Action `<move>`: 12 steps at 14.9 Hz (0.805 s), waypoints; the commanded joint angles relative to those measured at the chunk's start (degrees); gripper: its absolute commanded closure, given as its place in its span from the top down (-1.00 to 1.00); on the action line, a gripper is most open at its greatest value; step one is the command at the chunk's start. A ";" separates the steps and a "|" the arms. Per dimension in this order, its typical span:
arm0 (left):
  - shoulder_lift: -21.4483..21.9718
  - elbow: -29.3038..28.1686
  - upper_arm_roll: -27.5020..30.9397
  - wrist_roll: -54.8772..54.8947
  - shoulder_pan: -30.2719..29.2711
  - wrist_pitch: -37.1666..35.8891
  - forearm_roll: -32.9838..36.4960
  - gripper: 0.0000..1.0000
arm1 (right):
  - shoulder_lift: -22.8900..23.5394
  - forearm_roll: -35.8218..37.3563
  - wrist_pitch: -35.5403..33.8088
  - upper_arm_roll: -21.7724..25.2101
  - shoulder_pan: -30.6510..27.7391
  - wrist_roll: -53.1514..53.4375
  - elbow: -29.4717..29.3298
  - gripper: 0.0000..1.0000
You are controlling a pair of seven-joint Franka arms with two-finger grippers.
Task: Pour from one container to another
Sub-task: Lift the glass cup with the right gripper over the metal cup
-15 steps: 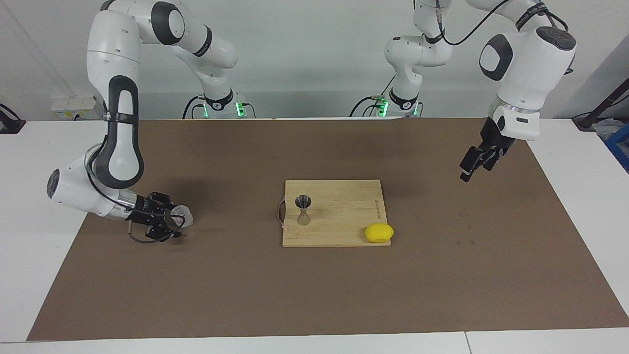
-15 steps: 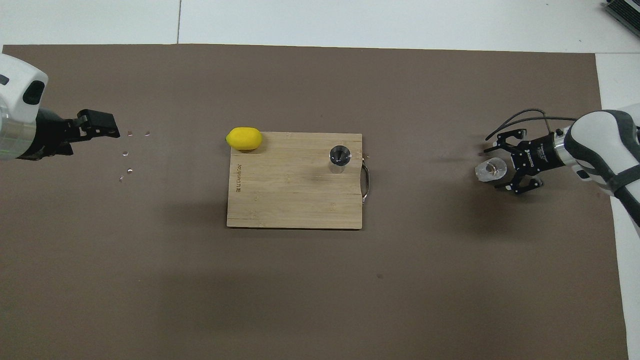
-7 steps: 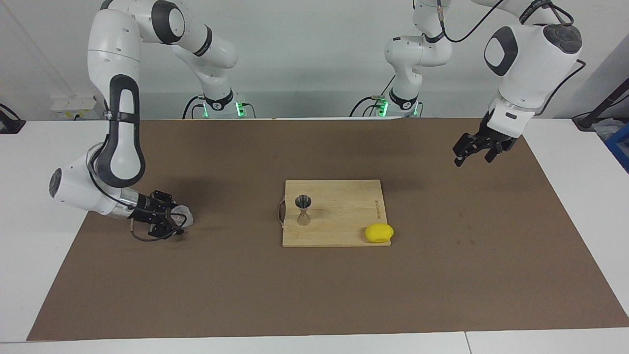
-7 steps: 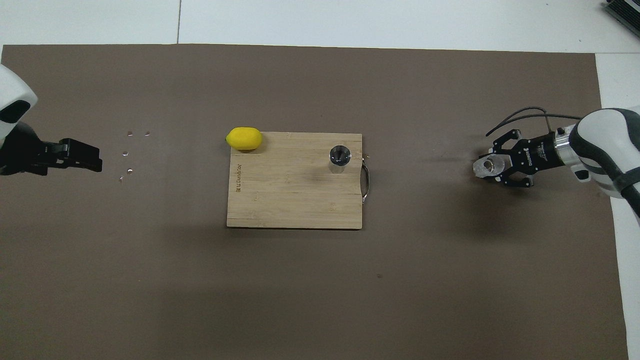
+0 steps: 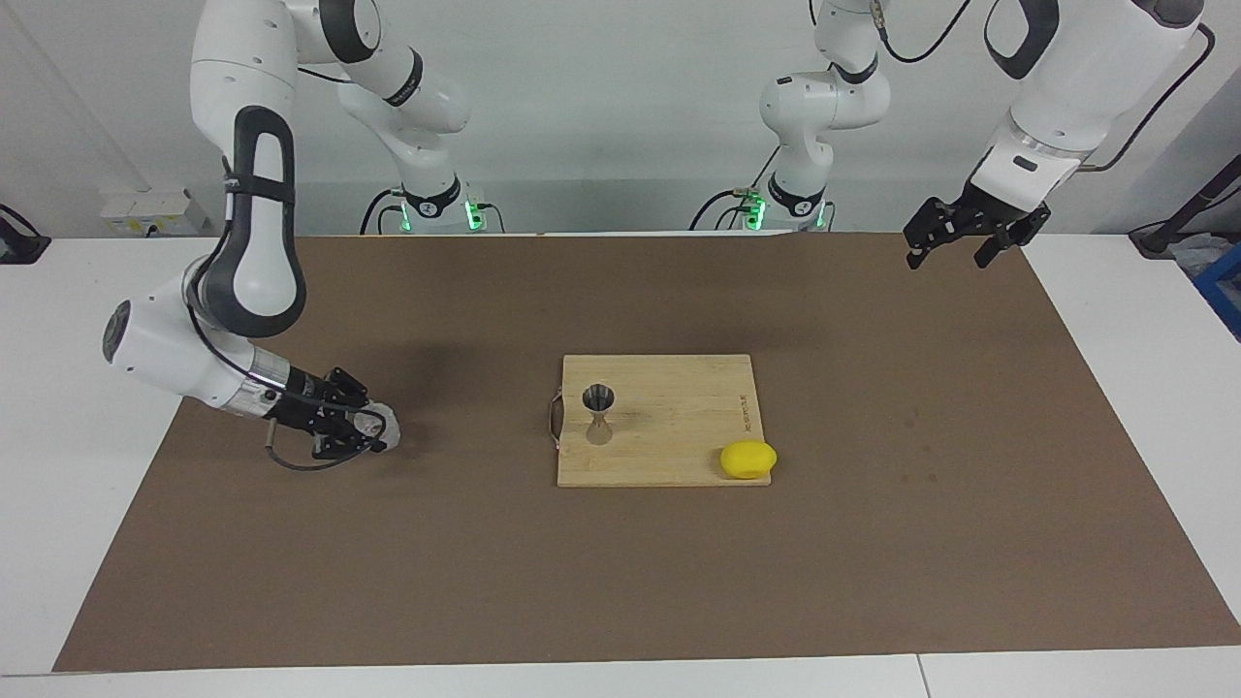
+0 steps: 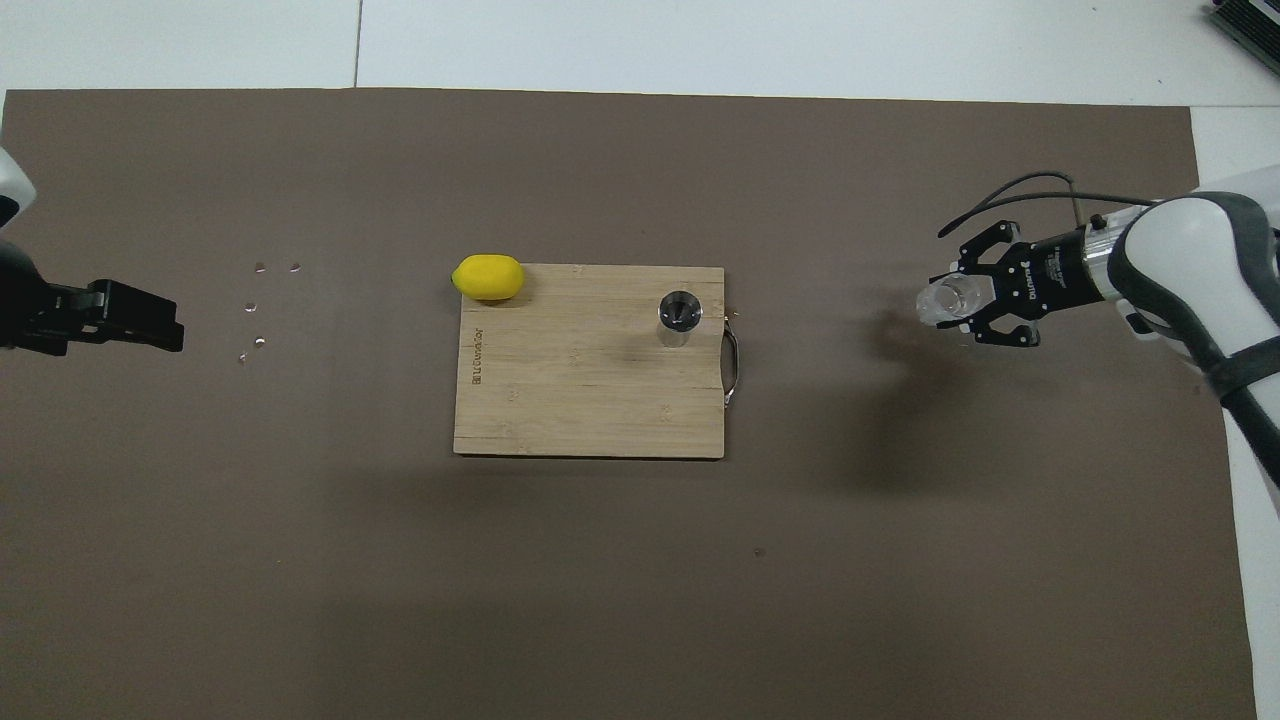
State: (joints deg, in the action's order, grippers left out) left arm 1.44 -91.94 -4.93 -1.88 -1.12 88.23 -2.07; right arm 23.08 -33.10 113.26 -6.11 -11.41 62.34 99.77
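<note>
The clear glass cup [image 5: 381, 424] [image 6: 938, 300] is low over the brown mat toward the right arm's end, tipped on its side with its mouth toward the board. My right gripper [image 5: 372, 429] [image 6: 952, 302] is shut on it. The steel jigger [image 5: 598, 412] [image 6: 680, 314] stands upright on the wooden cutting board [image 5: 679, 407] [image 6: 590, 390], near the board's handle edge. My left gripper [image 5: 948, 252] [image 6: 165, 322] hangs open and holds nothing, high over the mat's edge at the left arm's end.
A yellow lemon [image 5: 747, 459] [image 6: 488, 277] lies at the board's corner farthest from the robots, toward the left arm's end. A few small droplets [image 6: 255, 305] dot the mat under the left gripper. The brown mat [image 5: 620, 582] covers most of the table.
My right gripper has shut on the glass cup and carried it a little toward the board. The left arm has risen and drawn back toward the robots.
</note>
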 commanded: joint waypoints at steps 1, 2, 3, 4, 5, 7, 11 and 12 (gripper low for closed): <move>0.67 -0.43 -0.61 1.17 -0.99 0.01 0.84 1.00 | -0.84 -0.39 2.04 0.22 4.53 8.20 -1.15 -1.00; 1.02 -1.13 -0.61 1.18 -1.08 0.36 0.84 1.00 | -0.84 -0.30 2.92 0.22 6.21 11.19 -1.77 -1.00; 1.29 -1.40 -0.61 1.00 -1.08 0.37 0.84 1.00 | -0.84 -0.21 3.62 0.22 7.97 14.01 -2.29 -1.00; 1.46 -1.75 -0.61 1.00 -1.08 0.45 0.84 1.00 | -0.84 0.23 4.24 0.31 9.64 16.82 -3.08 -1.00; 1.46 -1.84 -0.61 0.74 -0.99 0.54 0.84 1.00 | -0.76 1.71 4.94 0.22 11.22 19.89 -3.96 -1.00; 1.46 -1.75 -0.70 0.38 -0.99 0.54 0.84 1.00 | -0.06 6.62 5.65 0.13 15.25 26.57 -6.68 -1.00; 1.46 -1.75 -0.61 0.38 -0.82 0.19 0.84 1.00 | 1.26 14.73 7.59 0.22 22.47 31.08 -9.24 -1.00; 1.46 -1.75 -0.61 0.38 -0.55 0.37 0.84 1.00 | 1.44 15.95 7.50 0.22 23.53 31.78 -9.50 -1.00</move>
State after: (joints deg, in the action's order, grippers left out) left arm 1.44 -92.14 -4.94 -1.84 -1.17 88.25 -2.07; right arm 22.84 -19.98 120.48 -6.15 10.20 92.44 92.42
